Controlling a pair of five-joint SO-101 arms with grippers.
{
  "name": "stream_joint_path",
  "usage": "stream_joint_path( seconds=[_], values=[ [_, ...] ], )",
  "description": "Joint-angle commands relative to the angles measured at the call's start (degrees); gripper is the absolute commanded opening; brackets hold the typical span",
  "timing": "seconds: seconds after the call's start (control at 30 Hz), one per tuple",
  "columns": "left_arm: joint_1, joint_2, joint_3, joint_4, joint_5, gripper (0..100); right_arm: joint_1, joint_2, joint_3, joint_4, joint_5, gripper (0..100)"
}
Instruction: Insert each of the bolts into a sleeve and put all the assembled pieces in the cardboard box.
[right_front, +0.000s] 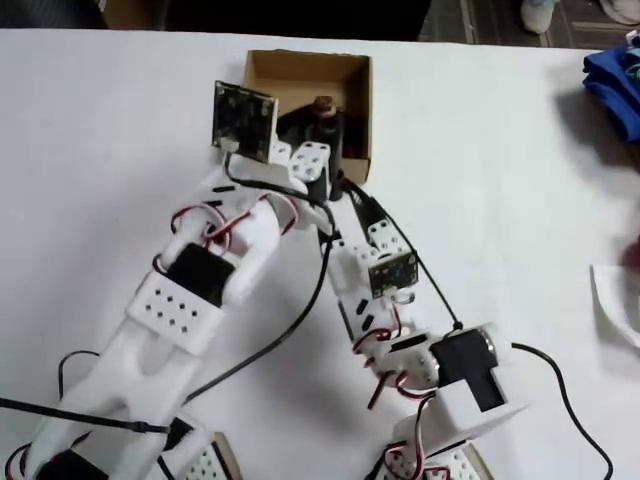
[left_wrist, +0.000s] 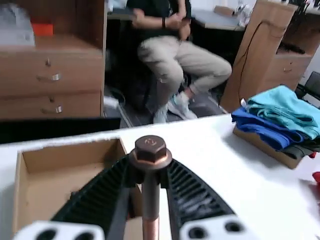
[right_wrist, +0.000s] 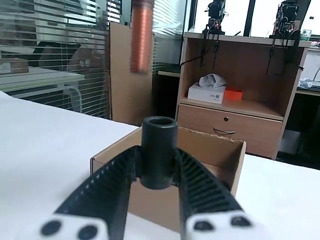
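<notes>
Over the white surface (right_front: 500, 150), your left hand (left_wrist: 150, 167) clamps the bolt (left_wrist: 150, 210) above the sleeve (right_wrist: 159, 142) your right hand (right_wrist: 158, 165) grips; align, then lower.

Copper-coloured hex-head bolt (left_wrist: 150, 200): shank runs off the frame edge in left wrist view. In right wrist view its head is cut off and the shank is blurred.
Black cylindrical sleeve (right_wrist: 159, 145): flanks covered by right gripper (right_wrist: 158, 160) fingers.
Brown cardboard box (right_front: 262, 70): floor partly hidden under the dark grippers and a black camera board in high view.
</notes>
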Motion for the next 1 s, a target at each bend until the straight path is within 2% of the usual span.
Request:
stream_joint_path(
  seconds=[0.0,0.27,0.53,0.73,0.97],
  values=[
    [0.44,0.09,2.59,-7.38,-4.31,2,0.57,-0.13,-1.76,-1.19,0.44,2.0],
    [0.53,0.00,8.31,-14.24,-4.92,2,0.57,-0.13,-1.76,-1.19,0.44,2.0],
    [0.70,0.09,8.40,-14.86,-4.66,2,0.31,-0.04,-1.76,-1.19,0.44,2.0],
    [0.35,1.23,8.31,-14.42,5.36,3,0.31,-0.04,-1.76,-1.19,0.44,2.0],
    [0.35,6.07,7.87,-14.77,5.63,3,0.66,-0.04,-1.67,-1.19,0.44,2.0]
  ],
)
